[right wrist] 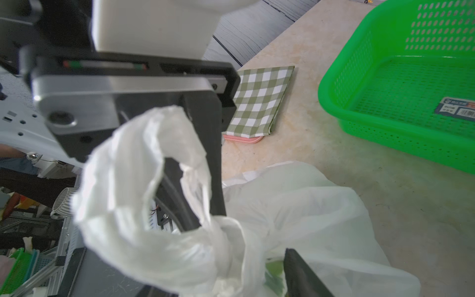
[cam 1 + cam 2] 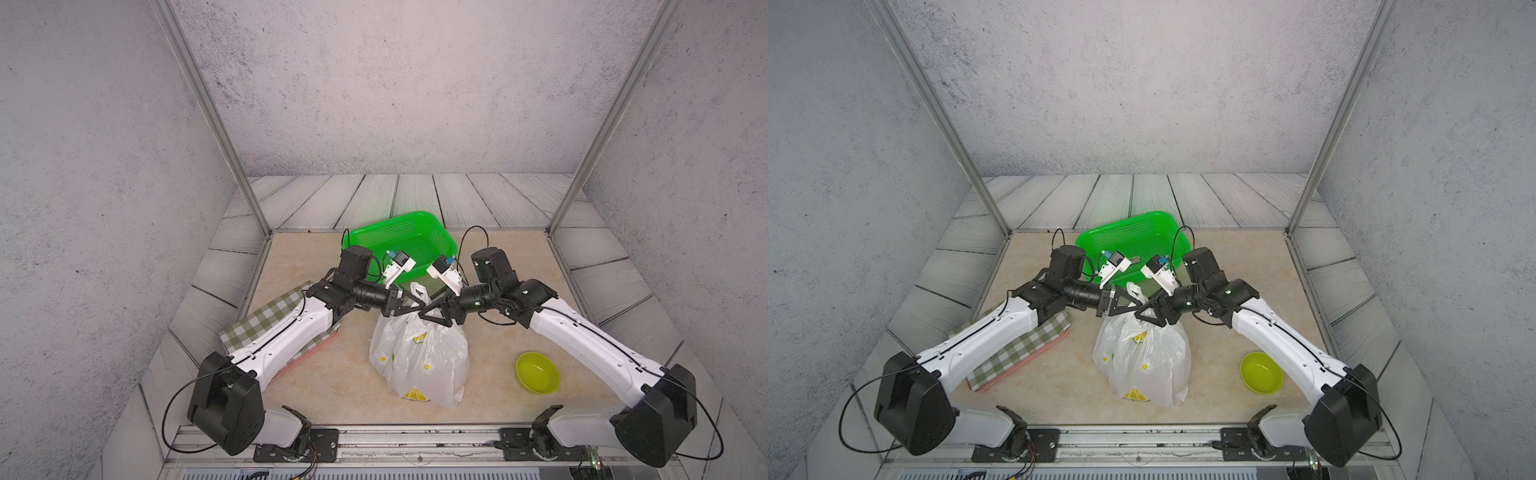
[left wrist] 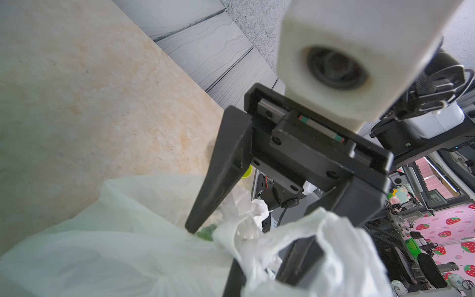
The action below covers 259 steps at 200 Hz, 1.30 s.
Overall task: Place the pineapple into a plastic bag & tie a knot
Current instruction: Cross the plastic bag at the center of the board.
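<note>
Two robot arms meet over a white lemon-print plastic bag [image 2: 419, 357] standing full at the centre of the table [image 2: 332, 374]. The left gripper [image 2: 419, 306] has its jaws closed at the bag's bunched handles [image 1: 226, 236]. The right gripper [image 2: 432, 318] has its jaws spread open either side of them. A green basket [image 2: 415, 216] sits at twelve o'clock and a yellow-green bowl [image 2: 538, 374] at four.

Robotics lab: data-collection booth dressed with household props. Left arm [image 2: 282, 336] and right arm [image 2: 582, 336], white and black, were mounted on metal rail [image 2: 415, 436] at table's front edge, cables loose. Aluminium posts [image 2: 216, 124] framed cell. Grey textured wall [image 2: 395, 83] and wood-look planks [image 2: 374, 199] surrounded marble-look tabletop [image 2: 332, 374]. Props on it: green mesh basket [image 2: 399, 237], checked cloth [image 2: 266, 318], lime bowl [image 2: 537, 372]. Left wrist view looked past cell: metal framing and gear [image 3: 395, 213], pink strawberry-print sheet [image 3: 452, 223].
</note>
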### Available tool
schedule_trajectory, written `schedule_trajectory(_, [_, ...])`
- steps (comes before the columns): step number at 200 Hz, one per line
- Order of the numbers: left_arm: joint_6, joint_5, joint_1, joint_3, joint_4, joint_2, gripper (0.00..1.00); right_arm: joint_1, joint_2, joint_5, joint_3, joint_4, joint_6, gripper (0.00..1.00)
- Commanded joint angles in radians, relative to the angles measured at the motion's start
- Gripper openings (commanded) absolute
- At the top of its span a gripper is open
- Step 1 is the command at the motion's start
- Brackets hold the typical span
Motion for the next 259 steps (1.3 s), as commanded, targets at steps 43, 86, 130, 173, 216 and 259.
schedule_trajectory(43, [-0.016, 0.064, 0.017, 0.037, 0.034, -0.011, 0.0, -0.001, 0.013, -0.017, -0.037, -0.048, 0.017, 0.46])
schedule_trajectory(86, [-0.021, 0.051, 0.018, 0.031, 0.032, -0.014, 0.0, 0.009, 0.036, -0.009, -0.038, -0.054, 0.045, 0.37])
schedule_trajectory(130, [-0.022, -0.005, 0.02, 0.01, 0.011, -0.038, 0.01, 0.035, 0.072, 0.104, -0.023, -0.108, 0.06, 0.08])
schedule_trajectory(173, [-0.043, -0.084, 0.014, -0.064, -0.021, -0.074, 0.35, 0.033, 0.036, 0.375, -0.028, -0.111, 0.106, 0.0])
schedule_trajectory(216, [-0.015, -0.279, -0.078, -0.118, -0.09, -0.071, 0.42, 0.034, -0.025, 0.48, -0.019, -0.087, 0.133, 0.0])
schedule_trajectory(259, [-0.04, -0.451, -0.109, -0.135, -0.04, -0.064, 0.44, 0.034, -0.047, 0.436, -0.007, -0.103, 0.134, 0.0])
